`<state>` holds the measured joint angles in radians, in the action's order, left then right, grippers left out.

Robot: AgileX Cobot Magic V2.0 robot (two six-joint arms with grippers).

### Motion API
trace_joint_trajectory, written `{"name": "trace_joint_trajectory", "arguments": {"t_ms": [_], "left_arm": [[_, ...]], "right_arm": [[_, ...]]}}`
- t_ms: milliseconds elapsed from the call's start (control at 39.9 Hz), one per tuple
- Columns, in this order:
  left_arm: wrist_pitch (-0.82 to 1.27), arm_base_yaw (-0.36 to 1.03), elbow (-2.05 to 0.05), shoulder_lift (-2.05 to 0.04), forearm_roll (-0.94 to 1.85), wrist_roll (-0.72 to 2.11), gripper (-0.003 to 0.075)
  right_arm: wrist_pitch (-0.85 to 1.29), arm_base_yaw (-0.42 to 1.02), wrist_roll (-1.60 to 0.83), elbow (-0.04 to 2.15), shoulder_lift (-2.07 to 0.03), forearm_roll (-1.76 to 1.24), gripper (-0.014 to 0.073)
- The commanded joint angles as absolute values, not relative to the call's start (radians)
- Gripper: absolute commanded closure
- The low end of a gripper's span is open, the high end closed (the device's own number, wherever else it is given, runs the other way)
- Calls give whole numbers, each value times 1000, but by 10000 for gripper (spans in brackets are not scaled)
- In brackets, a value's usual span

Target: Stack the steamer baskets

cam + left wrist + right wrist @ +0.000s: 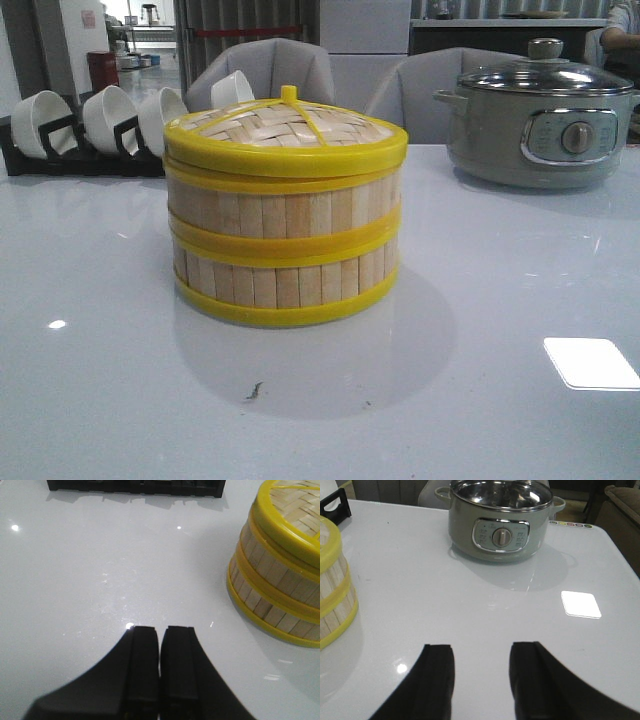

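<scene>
Baskets are seen stacked in the front view: two steamer baskets [285,255] capped by the lid [285,130] on the table [480,400]. In the left wrist view, the left gripper [160,640] is pressed together, empty, the stack near it. In the right wrist view, the right gripper [481,662] is held apart, the grey pot [500,522] beyond it.

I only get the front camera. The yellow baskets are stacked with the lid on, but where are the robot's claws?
Observer: The left claw is shut, above bare table beside the stacked steamer baskets.
Operator: Is it touching them?
Observer: No, there's clear table between.
Operator: And the other claw?
Observer: The right claw is open and empty, pointing toward the grey pot.
</scene>
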<state>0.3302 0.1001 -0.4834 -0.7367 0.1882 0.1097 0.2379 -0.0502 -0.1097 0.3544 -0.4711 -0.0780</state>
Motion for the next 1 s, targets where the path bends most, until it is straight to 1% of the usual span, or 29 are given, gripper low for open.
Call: {"name": "trace_joint_trajectory", "arguments": {"t_ms": [0, 100, 150, 200, 251, 276, 301, 351, 501, 977], "left_arm": [[253, 109, -514, -735, 194, 112, 636], [253, 109, -514, -735, 194, 112, 636], [253, 109, -514, -735, 194, 112, 636], [253, 109, -514, -735, 194, 112, 636], [253, 109, -514, -735, 194, 112, 636], [253, 109, -514, -735, 194, 112, 636], [253, 109, -514, -735, 194, 112, 636], [253, 109, -514, -735, 194, 112, 636], [253, 109, -514, -735, 194, 112, 636], [253, 109, -514, -735, 194, 112, 636]], "right_arm": [[135, -59, -113, 336, -430, -69, 222], [141, -69, -113, 297, -411, -69, 223], [141, -74, -113, 279, -408, -69, 260], [136, -74, -113, 271, -407, -69, 342], [135, -74, -113, 271, -407, -69, 472], [133, -74, -113, 271, -407, -69, 559], [129, -74, -113, 271, -407, -69, 573], [115, -74, -114, 271, -407, -69, 531], [108, -74, -114, 271, -407, -69, 565], [113, -74, -114, 271, -407, -69, 565]]}}
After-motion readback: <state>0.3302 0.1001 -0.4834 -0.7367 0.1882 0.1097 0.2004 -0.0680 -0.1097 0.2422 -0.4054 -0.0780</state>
